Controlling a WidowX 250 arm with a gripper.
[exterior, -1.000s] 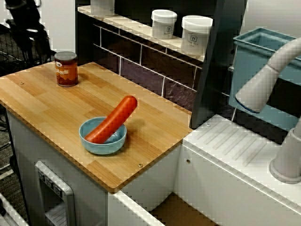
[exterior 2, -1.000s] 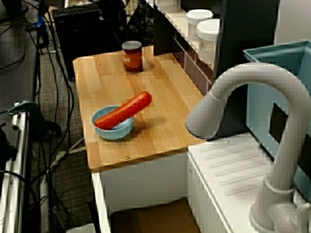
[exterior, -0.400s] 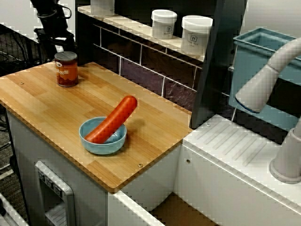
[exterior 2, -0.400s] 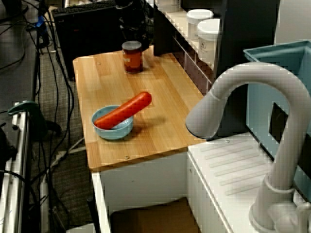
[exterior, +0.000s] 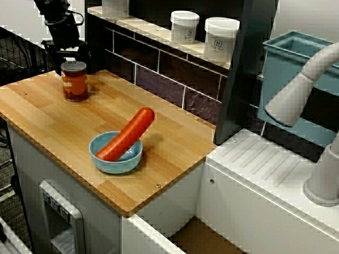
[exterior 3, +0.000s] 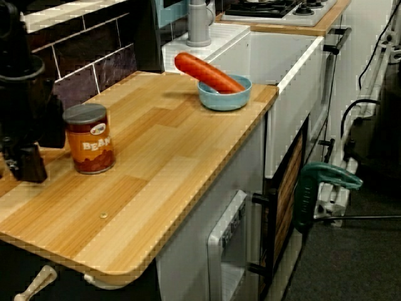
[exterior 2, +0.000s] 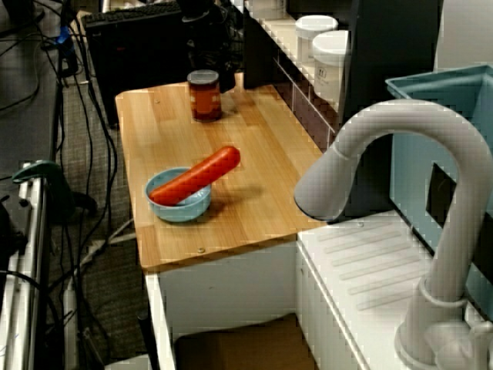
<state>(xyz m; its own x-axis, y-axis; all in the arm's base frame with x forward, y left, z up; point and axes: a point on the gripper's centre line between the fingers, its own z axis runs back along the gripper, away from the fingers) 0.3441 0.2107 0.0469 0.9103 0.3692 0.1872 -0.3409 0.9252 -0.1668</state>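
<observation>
At the far left corner of the counter (exterior: 42, 119) we find the gripper (exterior: 69, 55) just behind the bean can (exterior: 74, 83), jaws apart, wide enough to straddle it; the overlong sausage (exterior: 130, 132) overhangs its bowl (exterior: 119, 162).

1. A light wooden countertop (exterior: 169, 132) runs along a wall of dark glossy tiles (exterior: 159, 71).
2. White lidded jars (exterior: 221, 38) line the shelf (exterior: 153, 29) above.
3. A white sink unit (exterior: 254, 169) with a grey faucet (exterior 2: 400, 117) adjoins it; cables (exterior 2: 86, 139) trail over grey carpet (exterior 3: 351, 263).
</observation>
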